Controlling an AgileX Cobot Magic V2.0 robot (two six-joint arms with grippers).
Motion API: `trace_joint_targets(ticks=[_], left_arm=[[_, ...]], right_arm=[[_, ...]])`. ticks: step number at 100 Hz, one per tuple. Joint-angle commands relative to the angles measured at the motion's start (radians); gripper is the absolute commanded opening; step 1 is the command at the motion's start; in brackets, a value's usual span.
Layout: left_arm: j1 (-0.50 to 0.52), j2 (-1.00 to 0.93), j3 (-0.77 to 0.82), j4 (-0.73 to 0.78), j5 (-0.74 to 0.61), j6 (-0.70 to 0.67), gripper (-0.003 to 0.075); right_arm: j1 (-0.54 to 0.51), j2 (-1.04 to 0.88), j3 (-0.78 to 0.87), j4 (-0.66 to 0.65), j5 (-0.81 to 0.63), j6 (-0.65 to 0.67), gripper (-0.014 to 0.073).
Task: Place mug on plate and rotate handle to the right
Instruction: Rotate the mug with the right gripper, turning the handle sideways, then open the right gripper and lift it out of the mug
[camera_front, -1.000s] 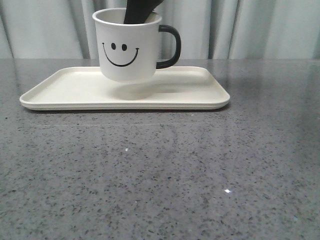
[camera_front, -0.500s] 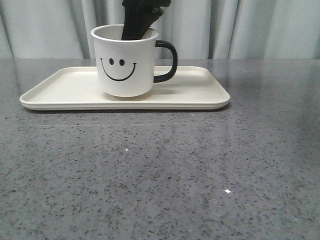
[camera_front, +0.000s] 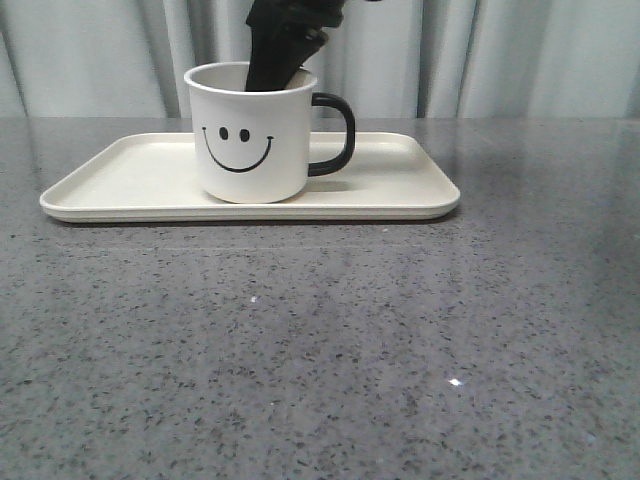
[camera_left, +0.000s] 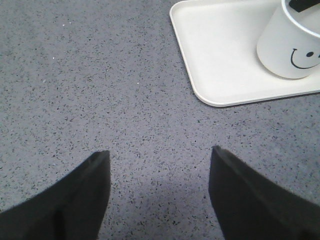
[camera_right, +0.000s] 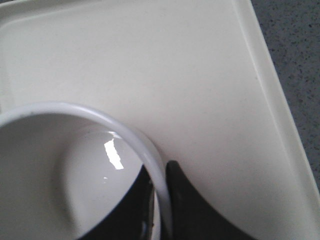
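Note:
The white mug (camera_front: 250, 150) with its smiley face stands upright on the cream plate (camera_front: 130, 185), near the middle of the plate's front edge. Its black handle (camera_front: 343, 135) points right in the front view. My right gripper (camera_front: 278, 55) comes down from above and is shut on the mug's rim near the handle side, one finger inside and one outside. The right wrist view shows that grip (camera_right: 159, 172), the mug's inside (camera_right: 60, 165) and the plate (camera_right: 175, 75). My left gripper (camera_left: 159, 151) is open and empty over the table, apart from the plate (camera_left: 220, 55) and mug (camera_left: 285, 45).
The grey speckled table (camera_front: 320, 350) stretches in front of the plate. A pale curtain (camera_front: 520, 60) hangs behind the table's back edge.
The mug came down with my right gripper from just above the plate and now rests on it. The handle still points right. The gripper stays on the rim.

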Motion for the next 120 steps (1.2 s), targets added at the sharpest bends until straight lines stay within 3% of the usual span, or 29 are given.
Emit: trace_joint_targets(ticks=[1,28,54,64,120], left_arm=[[-0.005,0.001,-0.024,0.015,-0.070,-0.007,0.0430],[-0.005,0.001,-0.024,0.015,-0.070,-0.007,0.0430],[-0.005,0.001,-0.024,0.015,-0.070,-0.007,0.0430],[-0.005,0.001,-0.024,0.015,-0.070,-0.007,0.0430],[-0.005,0.001,-0.024,0.015,-0.070,-0.007,0.0430]], right_arm=[[-0.006,-0.064,-0.014,0.023,0.093,-0.015,-0.0063],[-0.006,-0.067,-0.015,0.023,0.092,-0.015,-0.0031],[-0.006,-0.067,-0.015,0.025,0.068,-0.008,0.0296],[-0.006,-0.067,-0.015,0.025,0.046,0.003,0.0371],[-0.026,-0.211,-0.017,0.008,-0.042,0.117,0.0387]])
